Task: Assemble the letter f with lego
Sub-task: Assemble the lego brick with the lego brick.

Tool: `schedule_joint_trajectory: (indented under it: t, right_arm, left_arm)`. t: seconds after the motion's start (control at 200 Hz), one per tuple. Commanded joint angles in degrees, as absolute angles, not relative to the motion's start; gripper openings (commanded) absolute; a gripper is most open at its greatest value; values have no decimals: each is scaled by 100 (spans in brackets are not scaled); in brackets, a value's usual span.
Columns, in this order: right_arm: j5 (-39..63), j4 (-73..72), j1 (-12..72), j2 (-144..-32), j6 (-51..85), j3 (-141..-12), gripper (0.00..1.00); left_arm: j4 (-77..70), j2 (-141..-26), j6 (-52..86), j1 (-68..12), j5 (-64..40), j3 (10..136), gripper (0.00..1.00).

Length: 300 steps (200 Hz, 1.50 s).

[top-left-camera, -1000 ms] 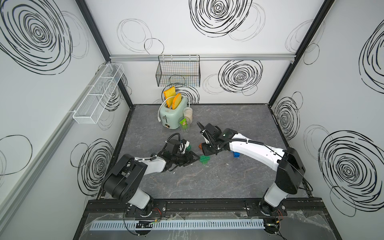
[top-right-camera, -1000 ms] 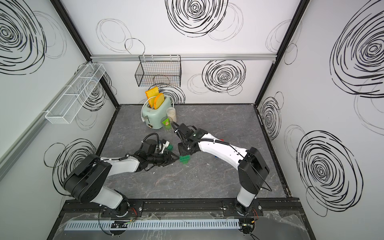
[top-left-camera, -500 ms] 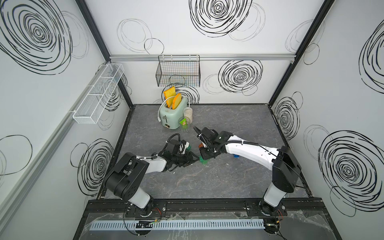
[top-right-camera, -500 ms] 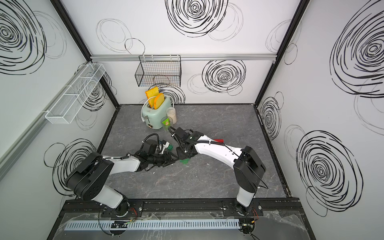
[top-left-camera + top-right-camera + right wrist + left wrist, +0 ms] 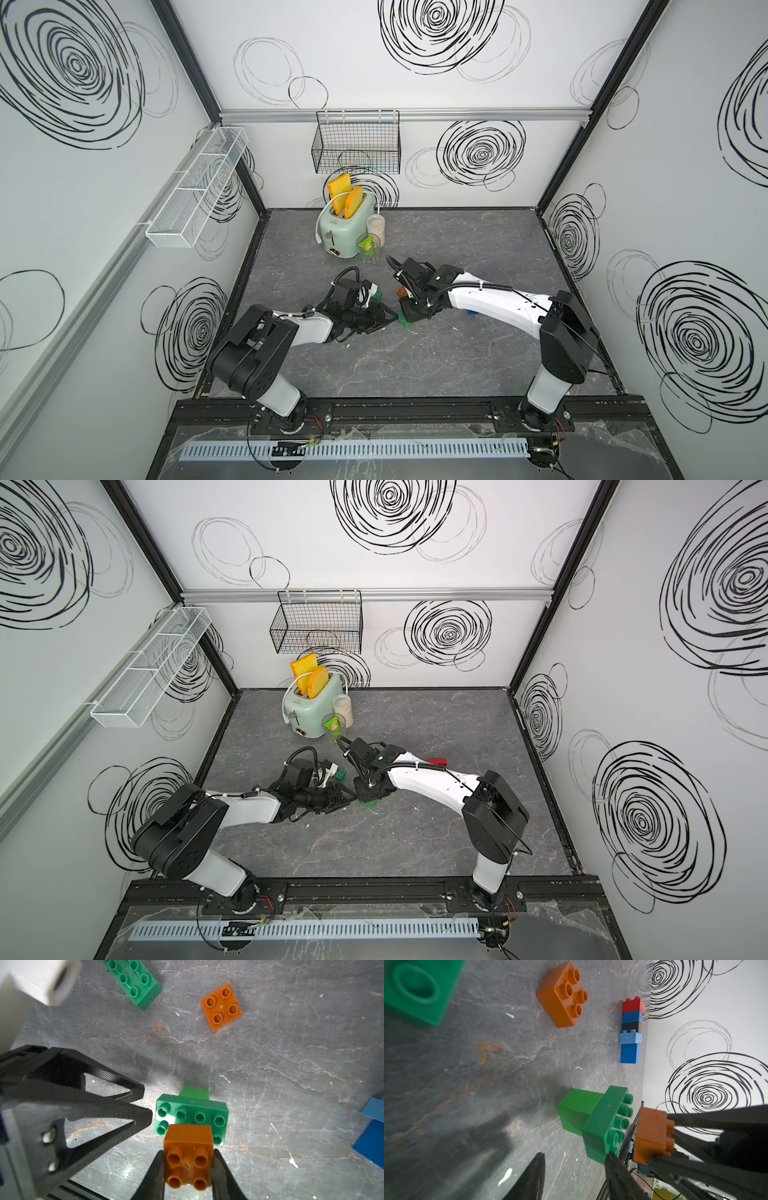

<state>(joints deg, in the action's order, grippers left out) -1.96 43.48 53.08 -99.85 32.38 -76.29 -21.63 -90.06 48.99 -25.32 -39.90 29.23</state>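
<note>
Just above the green stack (image 5: 191, 1113), right gripper (image 5: 188, 1152) holds an orange-brown brick (image 5: 188, 1167).
Its jaws are clamped on the brick's sides, at centre frame in both top views; the left gripper (image 5: 147, 1103), jaws apart, points its tips at the stack's end. A loose orange-brown brick (image 5: 221, 1006) and a green oblong brick (image 5: 133, 982) lie nearby on the table (image 5: 291, 1053).

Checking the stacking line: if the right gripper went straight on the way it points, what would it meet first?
The right gripper is shut on an orange brick; that would meet the green oblong brick first, on its studs. The gap left is unclear.
</note>
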Motion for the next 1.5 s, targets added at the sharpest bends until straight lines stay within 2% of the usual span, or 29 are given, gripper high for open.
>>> schedule_joint_trajectory:
  t: [0.0,1.496]
  right_arm:
    - [-244,4294,5335,-10070,3347,-7551,30]
    - [-211,4158,5159,-10239,3184,-7530,30]
  left_arm:
    - [-2461,-9078,4946,-2489,-4078,2953,51]
    - [-2470,-9115,4946,-2468,-4077,2954,51]
